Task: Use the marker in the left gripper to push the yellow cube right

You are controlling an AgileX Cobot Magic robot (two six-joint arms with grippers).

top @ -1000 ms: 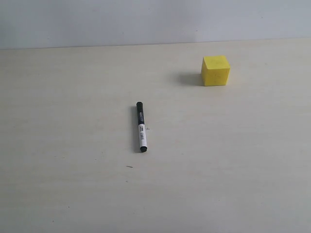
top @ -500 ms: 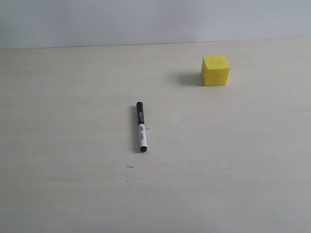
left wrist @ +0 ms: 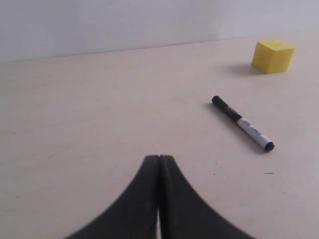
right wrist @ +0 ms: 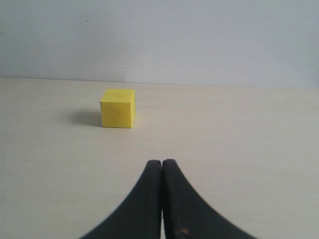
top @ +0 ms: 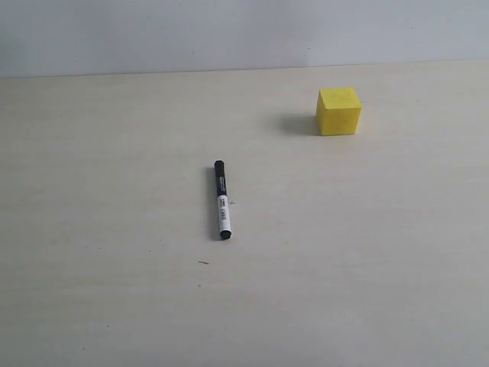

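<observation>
Lying flat on the desk (top: 92,306), the marker (top: 221,200) is pointing near-to-far, cap at the far end. The yellow cube (top: 338,112) is sitting well apart, farther back and to its right. The left pincer (left wrist: 158,158) is clenched on nothing, with the marker out ahead of it; the right pincer (right wrist: 162,162) is clenched empty too.

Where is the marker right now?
The marker lies flat on the table near the middle of the exterior view, down-left of the yellow cube, clear of it, not in the left gripper.
</observation>
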